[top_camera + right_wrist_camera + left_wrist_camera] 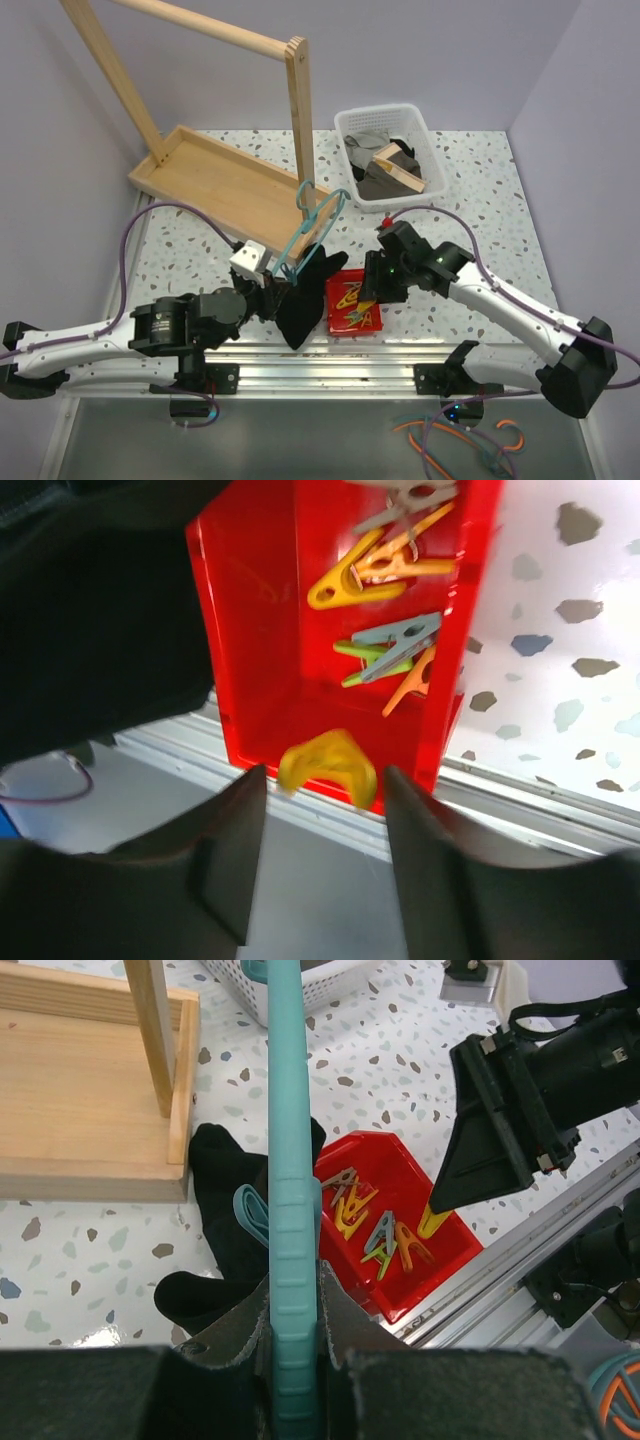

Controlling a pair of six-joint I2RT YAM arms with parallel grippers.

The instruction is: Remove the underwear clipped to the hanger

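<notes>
Speckled table (480,190), near edge: your left gripper (294,1290) is clamped on the hanger (287,1140), and the underwear (300,300) droops left of the red bin (250,660). Your right gripper (325,810) is spread above the bin. The cloth looks soft and light, so pinch a free edge.

The hanger (293,1160) runs off the left wrist view's top edge; whether the right hand (325,785) grips the blurred yellow peg (328,762) is unclear.
</notes>
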